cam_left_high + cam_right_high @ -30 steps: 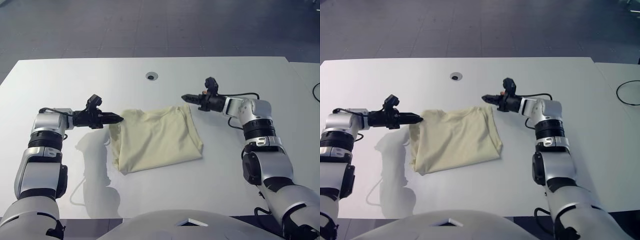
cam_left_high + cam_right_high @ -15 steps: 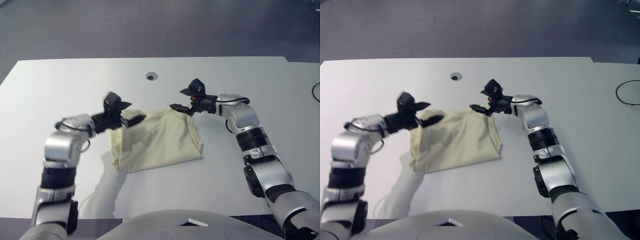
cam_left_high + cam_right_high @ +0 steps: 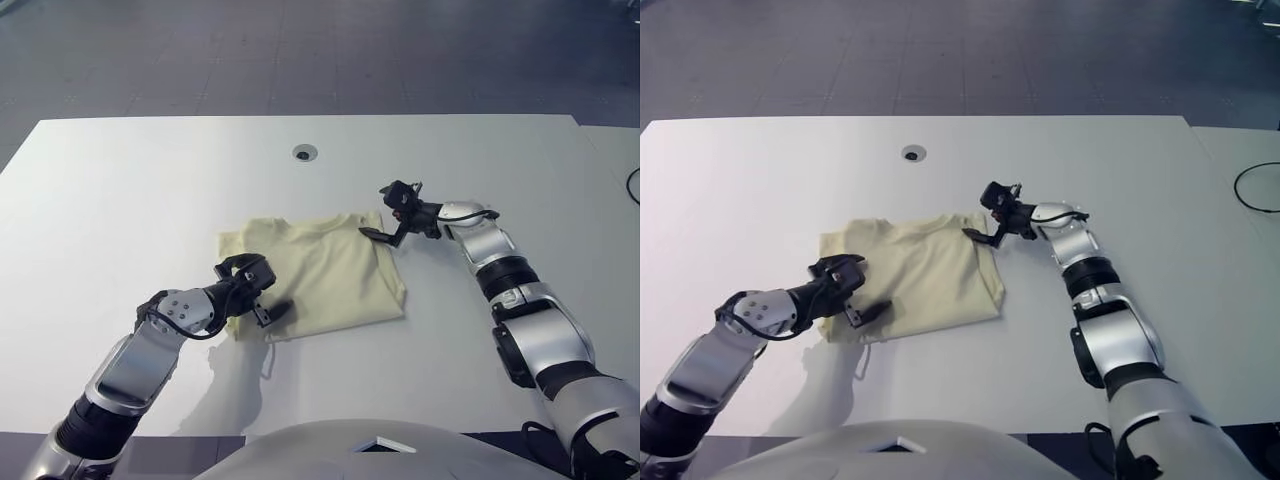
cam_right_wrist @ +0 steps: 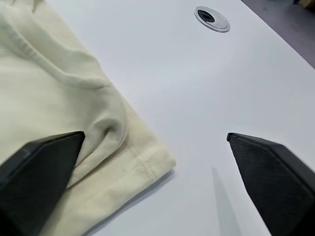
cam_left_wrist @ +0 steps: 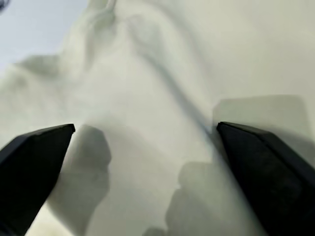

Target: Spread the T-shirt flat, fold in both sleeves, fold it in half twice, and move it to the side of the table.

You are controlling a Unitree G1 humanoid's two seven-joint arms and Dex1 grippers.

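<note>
In the head views the folded T-shirt point(image 3: 315, 270) lies on the bench point(image 3: 120, 180), with the left gripper point(image 3: 262, 292) spread over its near left corner and the right gripper point(image 3: 380, 212) spread at its far right corner, probably to take opposite corners for the next fold; a cable grommet point(image 3: 304, 152) sits well beyond the T-shirt. The left wrist view has the fingers point(image 5: 34, 167) wide apart over rumpled cloth, pinching nothing. In the right wrist view that arm's fingers straddle the T-shirt's hemmed corner, nothing blocking them

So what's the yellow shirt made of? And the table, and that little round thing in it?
T-shirt: soft knit cloth, probably cotton; matte, it wrinkles and shows stitched hems.
Table: hard, smooth white top, maybe laminate; flat and even, with no grain.
Round insert: looks like silvery metal or plastic; I can't tell which.
</note>
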